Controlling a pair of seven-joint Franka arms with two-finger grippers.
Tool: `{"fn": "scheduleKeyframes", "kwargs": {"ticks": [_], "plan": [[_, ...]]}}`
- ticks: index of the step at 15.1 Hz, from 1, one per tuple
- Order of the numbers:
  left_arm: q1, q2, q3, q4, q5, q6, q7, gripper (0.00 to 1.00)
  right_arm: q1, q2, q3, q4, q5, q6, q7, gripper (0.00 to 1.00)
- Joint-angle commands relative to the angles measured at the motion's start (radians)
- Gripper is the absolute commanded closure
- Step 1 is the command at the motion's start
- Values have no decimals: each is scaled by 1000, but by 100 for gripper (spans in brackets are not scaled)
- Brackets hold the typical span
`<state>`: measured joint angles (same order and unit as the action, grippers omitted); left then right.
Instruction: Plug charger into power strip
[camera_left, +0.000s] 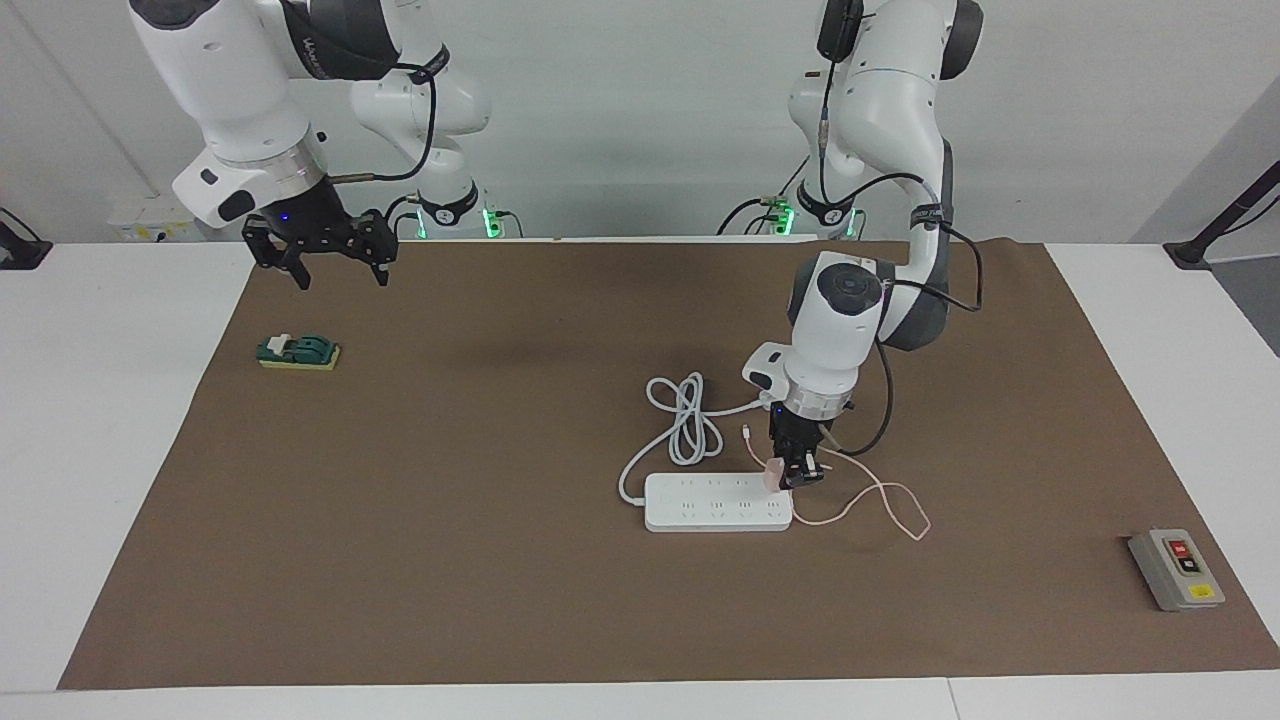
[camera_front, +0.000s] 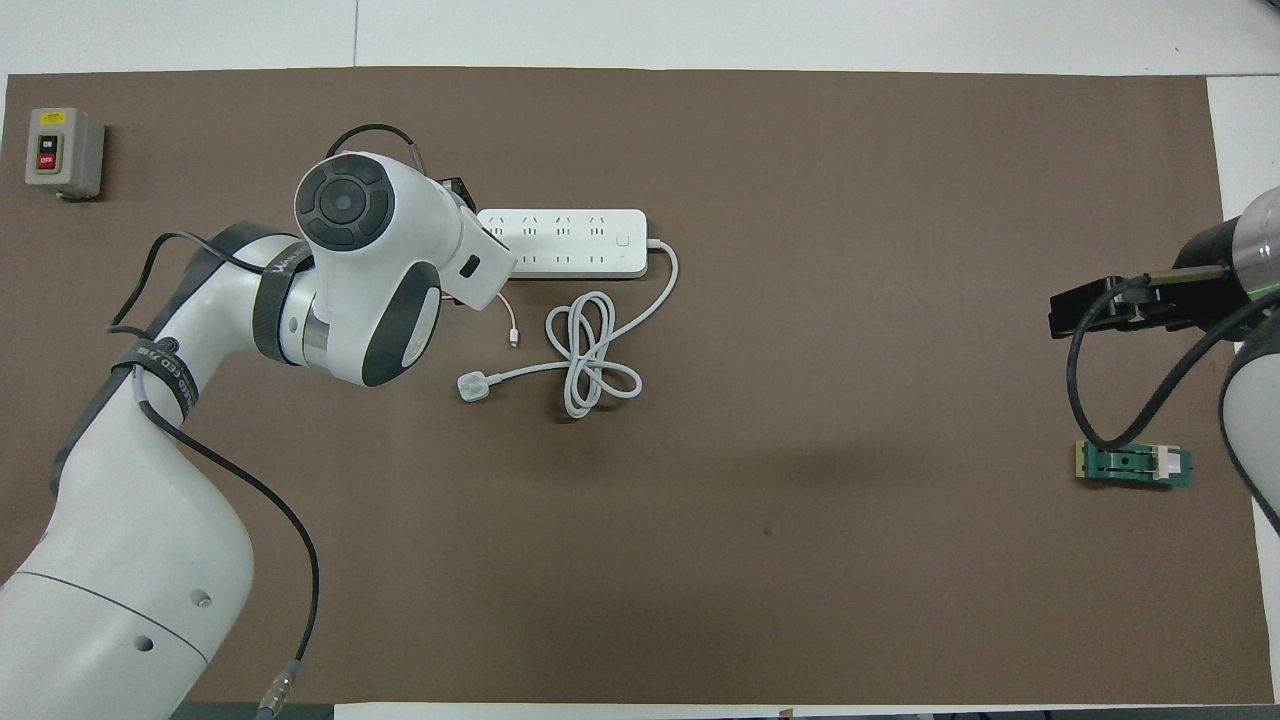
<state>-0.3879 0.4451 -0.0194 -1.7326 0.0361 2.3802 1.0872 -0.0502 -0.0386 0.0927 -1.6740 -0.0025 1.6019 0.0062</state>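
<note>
The grey switch box (camera_front: 64, 152) is showing "ON" on its red button. "OFF" is showing on the black one below.

Bare brown mat (camera_left: 450, 560) mid-table gives open passage; coiled thick white cord (camera_left: 686, 420) crowds the flat white power strip (camera_left: 715, 503) on its robot-near side.

i see a white table (camera_left: 100, 420) covered by a brown mat (camera_left: 450, 560). on the mat lie the power strip (camera_left: 715, 503) with its coiled white cord (camera_left: 685, 420), a thin pink cable (camera_left: 880, 500), a grey button box (camera_left: 1175, 570) and a small green part (camera_left: 298, 352).
</note>
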Motion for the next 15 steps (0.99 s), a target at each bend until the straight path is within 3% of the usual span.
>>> {"fn": "scheduleKeyframes", "kwargs": {"ticks": [1,15], "plan": [[-11,-36,7,-59,19,24,-9,100,0,-11,2,-6,-5,-10,20,0],[-29,-46,7,-93,18,31,-49,100,-13,-12,2,-12,-5,-14,14,0]]}}
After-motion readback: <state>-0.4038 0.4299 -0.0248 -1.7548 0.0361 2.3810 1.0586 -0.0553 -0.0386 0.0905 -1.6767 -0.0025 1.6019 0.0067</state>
